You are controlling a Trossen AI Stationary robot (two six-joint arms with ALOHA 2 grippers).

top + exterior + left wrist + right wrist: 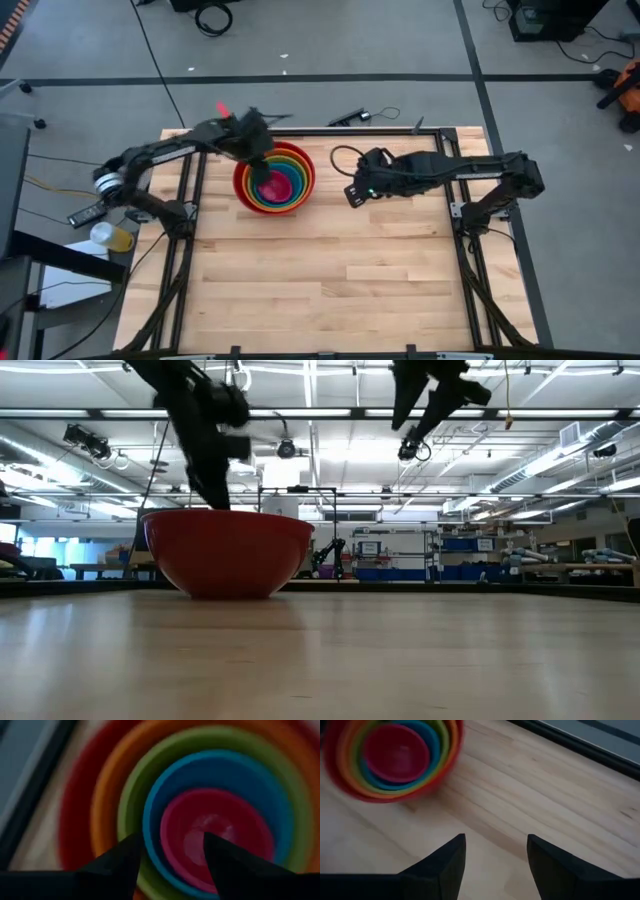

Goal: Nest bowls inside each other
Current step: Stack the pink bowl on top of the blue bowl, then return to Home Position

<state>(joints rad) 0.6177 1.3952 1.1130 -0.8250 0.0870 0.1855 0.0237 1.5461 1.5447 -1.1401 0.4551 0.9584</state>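
Note:
The bowls stand nested in one stack (273, 180) near the table's far edge, left of centre. From the outside in they are red (228, 550), orange (107, 780), green (132, 785), blue (225, 775) and pink (220, 835). The red bowl rests on the wood by its base. My left gripper (172, 840) hangs open over the stack, slanting down, with its fingers on either side of the far-left rims of the pink and blue bowls. My right gripper (496, 840) hovers open over bare wood to the right of the stack (390, 760).
The wooden table top (330, 280) lies bare over its near half and its right side. A black frame rail (580, 745) runs along the far edge, and a cable loop (345, 155) lies by it. A yellow cup (112, 237) sits off the table's left side.

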